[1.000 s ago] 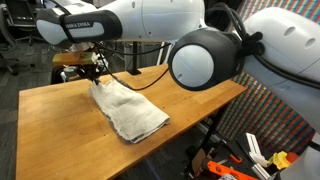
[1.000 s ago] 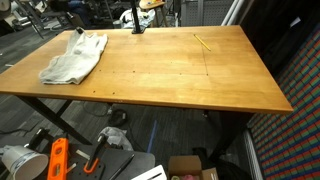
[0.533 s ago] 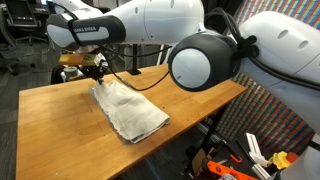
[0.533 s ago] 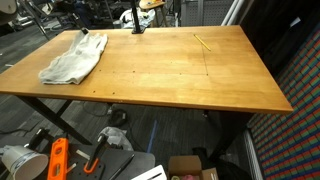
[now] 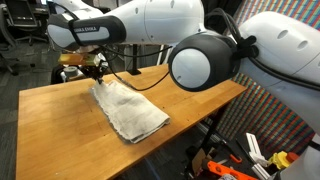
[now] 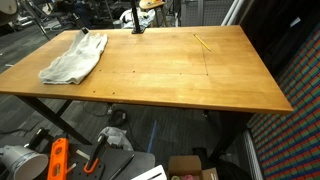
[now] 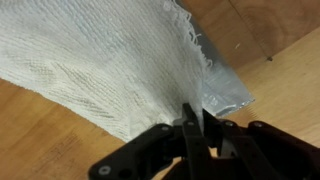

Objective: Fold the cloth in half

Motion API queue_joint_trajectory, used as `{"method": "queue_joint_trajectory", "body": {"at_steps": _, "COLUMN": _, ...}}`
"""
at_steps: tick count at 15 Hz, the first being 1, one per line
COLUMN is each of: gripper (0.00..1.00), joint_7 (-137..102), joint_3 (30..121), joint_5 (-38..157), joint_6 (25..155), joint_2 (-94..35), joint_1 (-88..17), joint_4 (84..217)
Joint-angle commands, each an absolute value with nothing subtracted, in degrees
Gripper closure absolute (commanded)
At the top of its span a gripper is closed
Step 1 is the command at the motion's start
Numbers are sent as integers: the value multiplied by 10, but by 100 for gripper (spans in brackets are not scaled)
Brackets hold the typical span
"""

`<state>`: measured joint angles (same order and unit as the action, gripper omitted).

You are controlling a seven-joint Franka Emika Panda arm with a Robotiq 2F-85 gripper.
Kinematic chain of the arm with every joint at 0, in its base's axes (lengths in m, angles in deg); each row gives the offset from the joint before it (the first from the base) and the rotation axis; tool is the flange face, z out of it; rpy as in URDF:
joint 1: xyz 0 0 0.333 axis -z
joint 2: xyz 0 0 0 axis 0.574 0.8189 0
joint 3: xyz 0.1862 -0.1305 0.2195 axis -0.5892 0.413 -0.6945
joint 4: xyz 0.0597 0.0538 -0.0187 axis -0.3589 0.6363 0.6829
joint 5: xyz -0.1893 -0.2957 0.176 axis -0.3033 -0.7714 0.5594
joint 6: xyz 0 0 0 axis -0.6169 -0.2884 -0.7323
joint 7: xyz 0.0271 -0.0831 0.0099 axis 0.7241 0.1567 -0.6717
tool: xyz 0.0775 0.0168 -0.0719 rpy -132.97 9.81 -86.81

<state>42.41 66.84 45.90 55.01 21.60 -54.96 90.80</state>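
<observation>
The white robot arm [image 5: 150, 25] reaches across the scene to the large off-white woven cloth [image 5: 130, 112]. The cloth lies rumpled near one corner of the counter [image 6: 180, 75], with most of its area flat on the wood and one end raised toward the arm. In the wrist view the black claw [image 7: 193, 118] has its fingers pressed together on the cloth's [image 7: 100, 60] frayed edge, so it is gripping the fabric there. In both exterior views the claw [image 5: 97, 68] sits right at that raised end.

The cloth looks light, limp and loosely woven. It should drape and drag rather than hold any shape, and a pinch at one point will probably pull up a peak while the rest trails behind. A corner or the middle of a short edge seems the sensible place to hold it, carried low over the far edge so that the halves meet. The fringe could slip out of a shallow pinch.

The counter is bare, smooth, honey-coloured wood on dark legs, which may let the lower layer slide along. A thin yellow pencil [image 6: 202, 42] lies well apart from the cloth [image 6: 72, 60]. Below, the floor holds a cardboard box [image 6: 190, 167], and a small dark grey table holds an orange tool [image 6: 57, 160]. Beside the claw, the wrist view shows a grey patch [image 7: 228, 92], possibly tape, though the picture is too close to tell.
</observation>
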Motion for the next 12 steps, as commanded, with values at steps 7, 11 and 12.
{"method": "queue_joint_trajectory", "body": {"at_steps": 7, "gripper": 98, "joint_7": 436, "joint_3": 689, "joint_5": 434, "joint_6": 547, "joint_2": 218, "joint_1": -574, "joint_4": 904}}
{"method": "queue_joint_trajectory", "body": {"at_steps": 11, "gripper": 98, "joint_7": 436, "joint_3": 695, "joint_5": 425, "joint_6": 551, "joint_2": 223, "joint_1": -576, "joint_4": 895}}
{"method": "queue_joint_trajectory", "body": {"at_steps": 12, "gripper": 98, "joint_7": 435, "joint_3": 696, "joint_5": 425, "joint_6": 549, "joint_2": 224, "joint_1": -576, "joint_4": 893}}
